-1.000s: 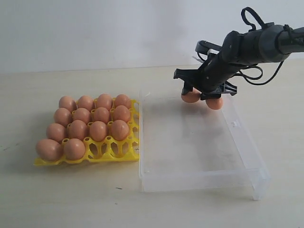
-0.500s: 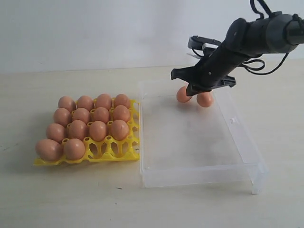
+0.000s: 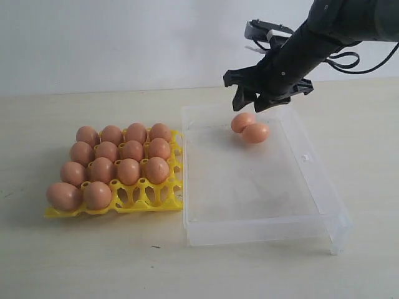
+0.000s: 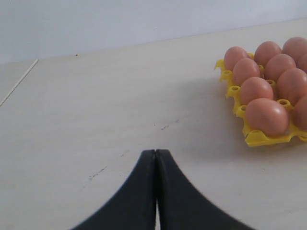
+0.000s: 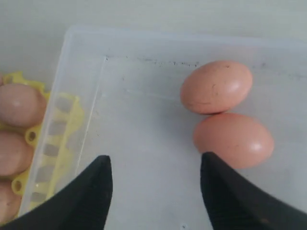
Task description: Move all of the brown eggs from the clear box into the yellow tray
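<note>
Two brown eggs (image 3: 243,122) (image 3: 256,133) lie touching each other at the far end of the clear box (image 3: 262,233). My right gripper (image 3: 250,106) hangs open just above and behind them, holding nothing. In the right wrist view the open gripper (image 5: 156,160) frames bare box floor (image 5: 120,124), with the two eggs (image 5: 216,86) (image 5: 233,139) ahead, one beside a fingertip (image 5: 213,165). The yellow tray (image 3: 146,198), left of the box, holds several eggs (image 3: 128,171); two front cups stand empty. My left gripper (image 4: 156,152) is shut, empty, over bare table near the tray (image 4: 261,139).
The pale wooden table (image 3: 93,261) carries the tray and box side by side, nearly touching. A white wall (image 3: 124,43) runs behind. The right arm's black cables (image 3: 346,59) loop above the box's far right corner.
My right gripper has lifted up off the two eggs and stands open. The eggs were nudged a little leftward in the box and now lie uncovered.
</note>
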Robot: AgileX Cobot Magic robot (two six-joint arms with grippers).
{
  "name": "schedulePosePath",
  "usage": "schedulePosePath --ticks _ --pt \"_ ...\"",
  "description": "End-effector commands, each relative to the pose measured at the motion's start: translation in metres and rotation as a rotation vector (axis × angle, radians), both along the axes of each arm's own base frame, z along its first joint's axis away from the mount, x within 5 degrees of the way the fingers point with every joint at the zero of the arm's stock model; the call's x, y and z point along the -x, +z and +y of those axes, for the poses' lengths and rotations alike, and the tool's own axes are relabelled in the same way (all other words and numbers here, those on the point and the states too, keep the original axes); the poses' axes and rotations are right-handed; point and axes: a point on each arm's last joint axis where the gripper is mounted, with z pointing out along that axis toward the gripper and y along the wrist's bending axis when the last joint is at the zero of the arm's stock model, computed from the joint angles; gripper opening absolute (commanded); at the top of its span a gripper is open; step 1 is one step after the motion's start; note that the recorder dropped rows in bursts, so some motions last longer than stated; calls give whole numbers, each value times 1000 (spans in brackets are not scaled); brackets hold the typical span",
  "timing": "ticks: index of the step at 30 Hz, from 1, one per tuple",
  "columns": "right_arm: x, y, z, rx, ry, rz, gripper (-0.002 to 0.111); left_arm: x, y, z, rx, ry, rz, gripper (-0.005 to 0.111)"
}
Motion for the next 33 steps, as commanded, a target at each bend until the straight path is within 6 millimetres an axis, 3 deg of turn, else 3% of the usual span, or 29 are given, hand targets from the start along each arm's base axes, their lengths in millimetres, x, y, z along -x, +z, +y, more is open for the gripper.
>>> schedulePosePath --ticks 1,11,24,33 --pt "-2 -23 1 22 -19 57 58 0 2 0 6 -6 -13 0" --pt "-10 -50 -7 136 -66 61 57 0 2 0 6 -6 -13 0" --pt "-13 -57 -7 171 11 11 57 0 2 0 6 -6 -13 0" --pt "1 -60 25 121 78 64 57 0 2 0 6 -6 -13 0"
